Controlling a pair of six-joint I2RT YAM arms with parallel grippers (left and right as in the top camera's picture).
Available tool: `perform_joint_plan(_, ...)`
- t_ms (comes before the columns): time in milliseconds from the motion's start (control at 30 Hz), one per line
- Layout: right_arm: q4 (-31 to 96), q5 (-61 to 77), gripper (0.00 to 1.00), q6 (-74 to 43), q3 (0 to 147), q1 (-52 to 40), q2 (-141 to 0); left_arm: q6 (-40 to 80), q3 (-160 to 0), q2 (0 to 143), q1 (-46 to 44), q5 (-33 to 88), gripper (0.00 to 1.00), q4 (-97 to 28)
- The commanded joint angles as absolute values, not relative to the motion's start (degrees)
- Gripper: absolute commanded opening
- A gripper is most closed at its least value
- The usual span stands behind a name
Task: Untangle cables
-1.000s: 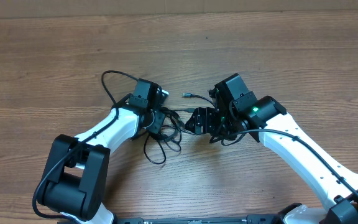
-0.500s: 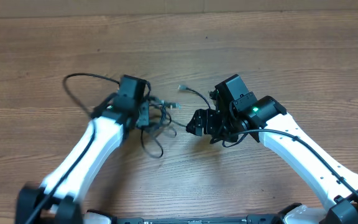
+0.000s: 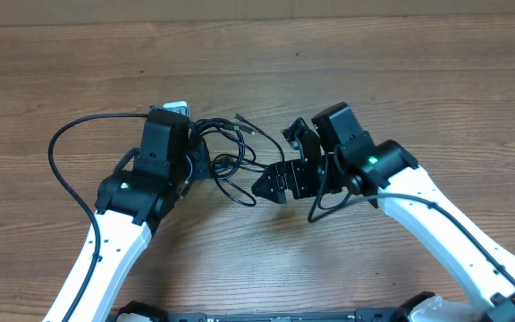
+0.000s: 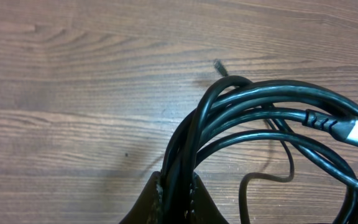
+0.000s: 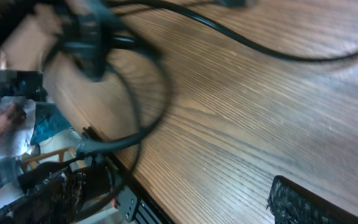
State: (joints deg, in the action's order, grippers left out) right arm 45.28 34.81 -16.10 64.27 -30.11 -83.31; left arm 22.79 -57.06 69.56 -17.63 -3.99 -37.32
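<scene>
Your left tool [image 4: 176,188] is clenched on the cables [image 3: 226,154]: in the left wrist view several black strands are pinched together between its fingers [image 4: 199,200] at the bottom of the frame and fan out above them in tight curves. One strand ends in a pale plug [image 4: 356,132] at the right of that view, and a small plug tip [image 4: 219,66] lies on the wood beyond the bundle.

Your right tool [image 3: 277,161] is released. Its fingers [image 5: 309,202] stand wide apart in the right wrist view, with bare wood between them and a cable near the left finger. It sits just beside the bundle.

From overhead, the tangle lies near the middle of the table [image 3: 401,72], between the two arms. The long loop [image 3: 54,161] toward the table's left edge is the left arm's own cable. A free end [image 3: 241,118] points toward the far edge, close to the right tool.

In the right wrist view a blurred cable crosses the wood, with blurred clutter past the table's edge.
</scene>
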Motion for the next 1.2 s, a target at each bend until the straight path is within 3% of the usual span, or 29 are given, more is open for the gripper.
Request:
perform_joint_plan(0,44.77,36.58,0.96,-9.74,64.25,-30.37,-77.03,26.87,-58.02,70.37,-17.54,-2.87,0.04,-37.45)
perform_joint_plan(400,37.36,35.03,1.0,-0.47,64.23,-30.96,-71.83,28.49,-58.02,70.39,-17.56,9.56,0.04,-37.52)
perform_joint_plan(867,36.51,15.11,1.0,-0.51,64.23,-42.48,-75.02,33.52,-58.02,70.39,-17.56,12.14,0.04,-37.69)
perform_joint_plan(967,36.58,12.16,0.88,-1.67,64.23,-43.94,-76.23,33.93,-58.02,70.39,-17.56,12.99,0.04,-37.78)
perform_joint_plan(1133,36.34,10.94,0.53,-1.74,64.25,-44.73,-76.62,34.35,-58.02,70.39,-17.54,13.41,0.04,-38.0)
perform_joint_plan(1167,36.12,10.9,0.41,-1.91,64.23,-44.73,-76.62,34.35,-58.02,70.39,-17.54,13.43,0.04,-38.2)
